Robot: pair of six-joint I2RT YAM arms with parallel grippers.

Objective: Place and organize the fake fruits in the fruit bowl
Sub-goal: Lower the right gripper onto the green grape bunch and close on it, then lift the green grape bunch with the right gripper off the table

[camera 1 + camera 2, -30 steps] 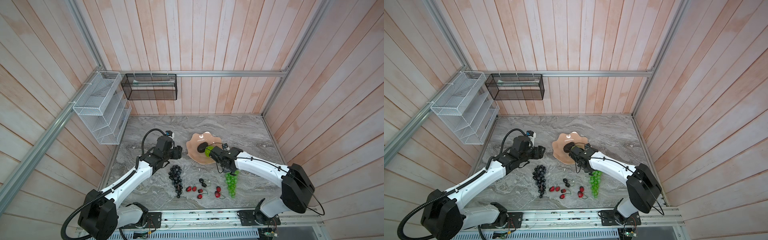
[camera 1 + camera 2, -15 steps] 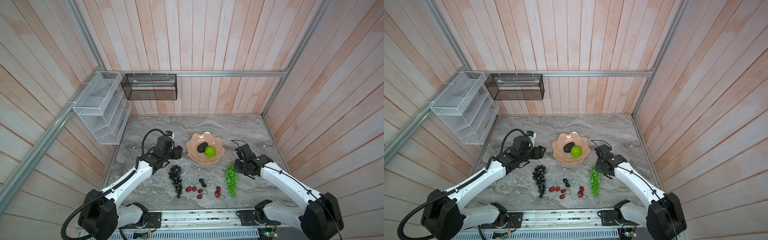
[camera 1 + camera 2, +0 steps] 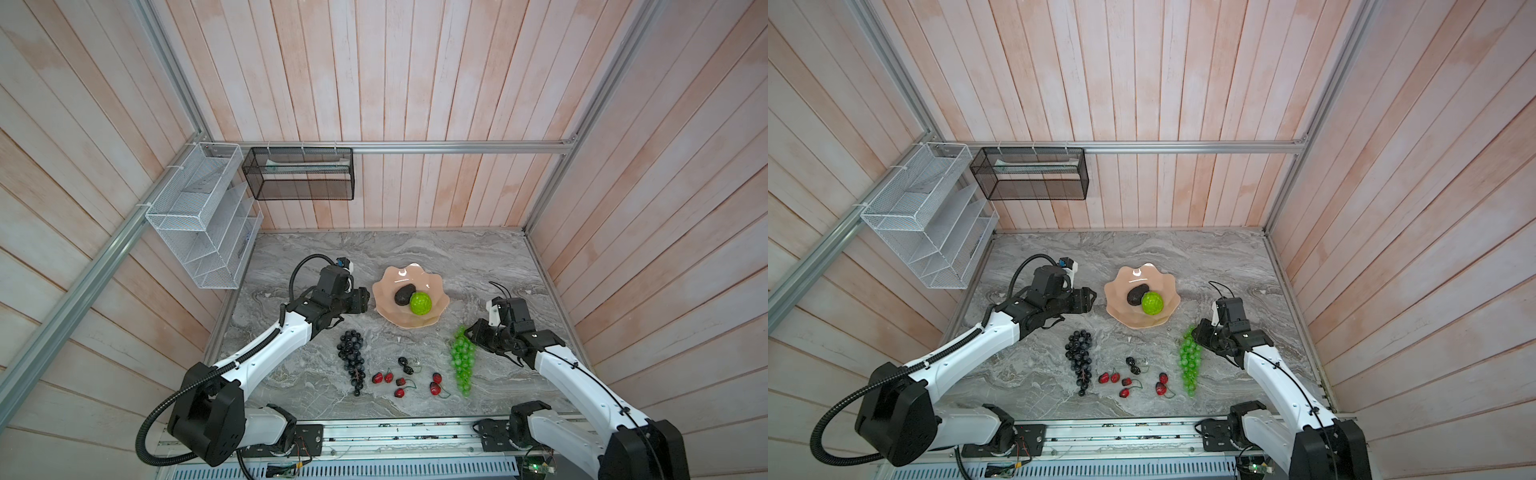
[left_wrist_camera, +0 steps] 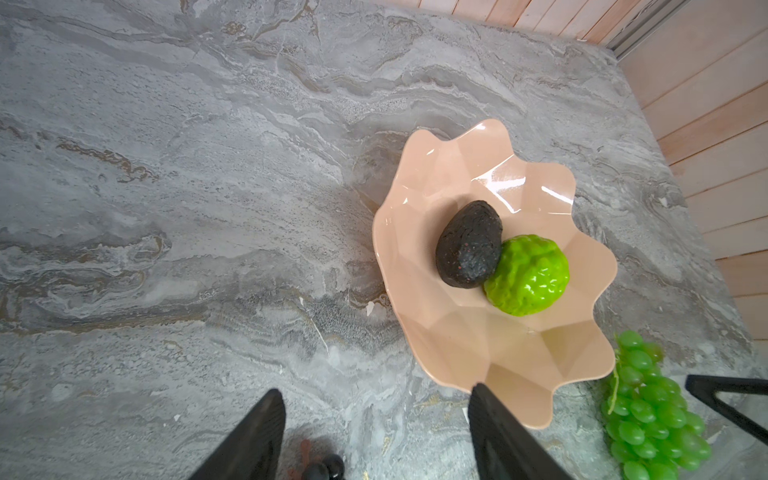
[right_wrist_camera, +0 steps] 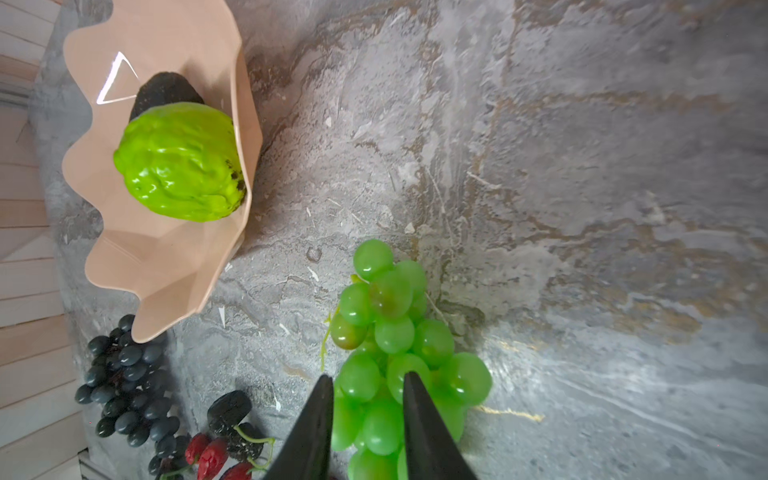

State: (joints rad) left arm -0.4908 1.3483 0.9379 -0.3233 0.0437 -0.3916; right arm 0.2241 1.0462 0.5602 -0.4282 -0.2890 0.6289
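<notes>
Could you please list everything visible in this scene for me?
Fruit bowl: one, peach-pink, mid-table.
Avocado: one, black, in bowl.
Knobbly fruit: one, bright green, in bowl.
Purple grape bunch: one, dark purple, on table.
Green grape bunch: one, translucent, on table.
Cherries: several, red and black, between the bunches.
Wire rack: one, white, left wall.
Mesh basket: one, black, back wall.
Table: one, grey marble.
Left gripper: black, open, beside bowl.
Right gripper: black, open, over green grapes.
</notes>
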